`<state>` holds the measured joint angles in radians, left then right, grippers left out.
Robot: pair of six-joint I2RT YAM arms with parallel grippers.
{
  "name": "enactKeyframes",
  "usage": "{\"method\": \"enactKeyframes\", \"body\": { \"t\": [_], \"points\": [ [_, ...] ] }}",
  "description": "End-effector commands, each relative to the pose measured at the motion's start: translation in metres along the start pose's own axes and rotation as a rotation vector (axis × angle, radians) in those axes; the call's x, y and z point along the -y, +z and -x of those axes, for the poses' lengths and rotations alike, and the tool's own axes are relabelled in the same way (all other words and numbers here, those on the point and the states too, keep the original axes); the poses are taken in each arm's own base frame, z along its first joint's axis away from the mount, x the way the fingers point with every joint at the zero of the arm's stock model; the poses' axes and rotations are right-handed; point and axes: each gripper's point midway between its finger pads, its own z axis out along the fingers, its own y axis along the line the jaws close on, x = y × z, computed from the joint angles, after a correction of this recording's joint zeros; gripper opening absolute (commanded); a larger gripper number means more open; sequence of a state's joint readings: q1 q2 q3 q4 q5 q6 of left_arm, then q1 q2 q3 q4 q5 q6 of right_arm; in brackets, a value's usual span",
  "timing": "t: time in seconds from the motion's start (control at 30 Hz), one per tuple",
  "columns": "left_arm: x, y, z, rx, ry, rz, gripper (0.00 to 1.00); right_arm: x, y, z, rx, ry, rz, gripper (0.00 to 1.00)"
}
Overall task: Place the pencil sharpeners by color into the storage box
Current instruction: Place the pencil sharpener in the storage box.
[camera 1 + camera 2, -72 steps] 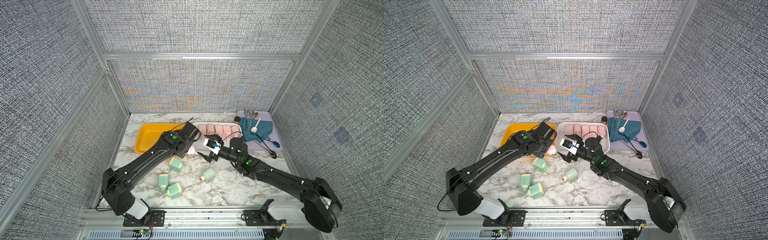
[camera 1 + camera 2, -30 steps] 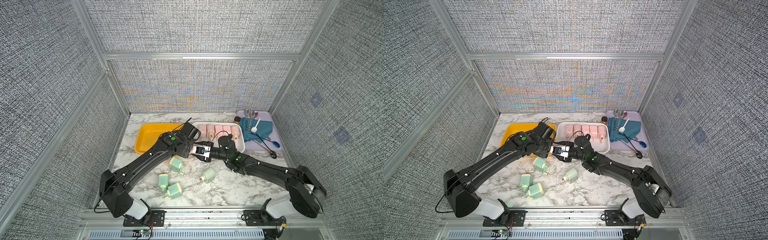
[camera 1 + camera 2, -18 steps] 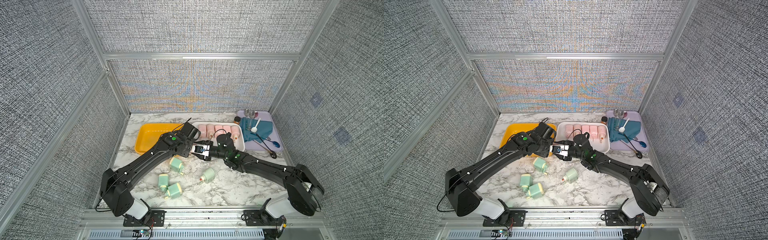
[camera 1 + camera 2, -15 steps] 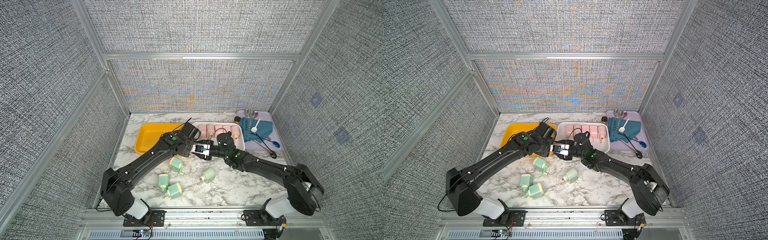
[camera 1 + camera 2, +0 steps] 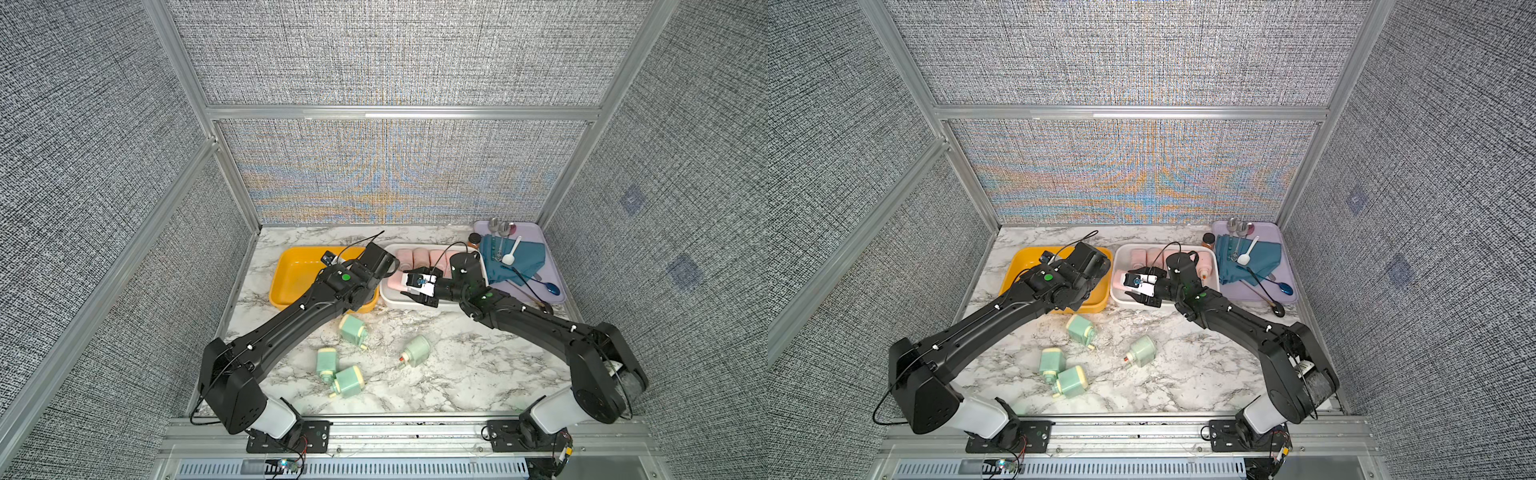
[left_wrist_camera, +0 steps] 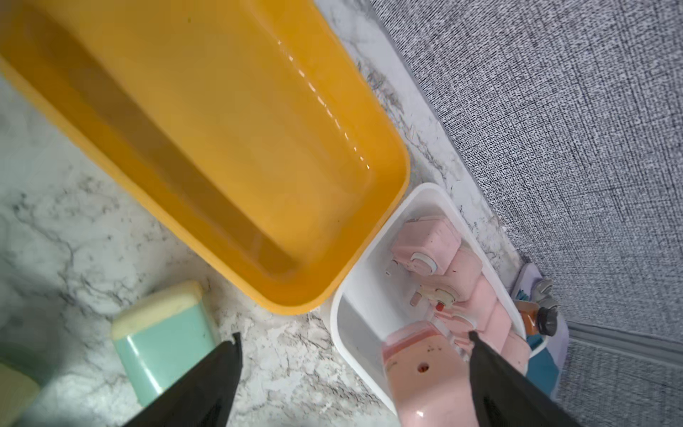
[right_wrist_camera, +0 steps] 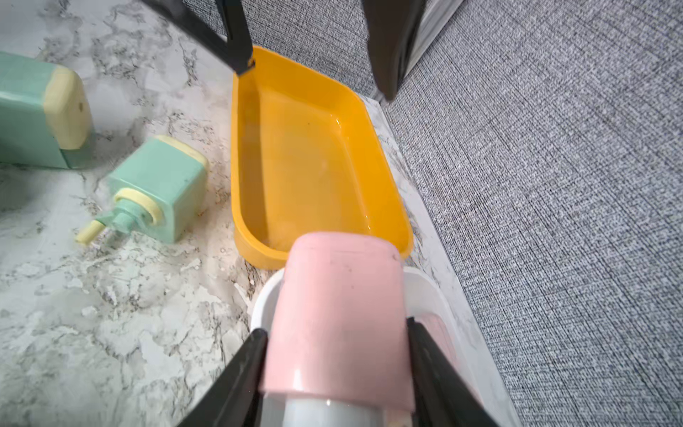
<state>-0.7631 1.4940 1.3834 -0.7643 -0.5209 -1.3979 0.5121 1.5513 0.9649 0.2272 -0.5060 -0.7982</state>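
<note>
Right gripper (image 7: 336,329) is pinching a pink sharpener (image 7: 340,295) over the white box (image 7: 425,288); left gripper (image 6: 354,334) is hanging, jaws spread wide.

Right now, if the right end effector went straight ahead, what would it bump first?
Probably the left end effector, whose open fingers hang just ahead of the pink sharpener that the right end effector holds. Beyond them lies the yellow tray. Depth is hard to judge.
</note>
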Motion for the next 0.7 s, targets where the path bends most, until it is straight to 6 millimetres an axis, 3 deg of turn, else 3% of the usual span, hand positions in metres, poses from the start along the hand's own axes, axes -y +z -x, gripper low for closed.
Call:
{"method": "enactKeyframes", "body": {
  "t": [0.0, 0.17, 0.33, 0.67],
  "points": [
    [-0.003, -0.003, 0.021, 0.110, 0.264, 0.025, 1.00, 0.010, -0.002, -0.007, -0.009, 0.008, 0.012, 0.00],
    [-0.009, 0.002, 0.016, 0.102, 0.415, 0.030, 1.00, 0.027, -0.009, -0.026, -0.028, 0.037, 0.035, 0.00],
    [-0.001, 0.005, 0.008, 0.085, 0.431, -0.062, 1.00, 0.043, -0.018, -0.044, -0.048, 0.067, 0.093, 0.00],
    [-0.001, -0.002, 0.014, 0.108, 0.451, -0.104, 1.00, 0.025, -0.002, -0.081, -0.137, 0.081, 0.247, 0.00]
  ]
}}
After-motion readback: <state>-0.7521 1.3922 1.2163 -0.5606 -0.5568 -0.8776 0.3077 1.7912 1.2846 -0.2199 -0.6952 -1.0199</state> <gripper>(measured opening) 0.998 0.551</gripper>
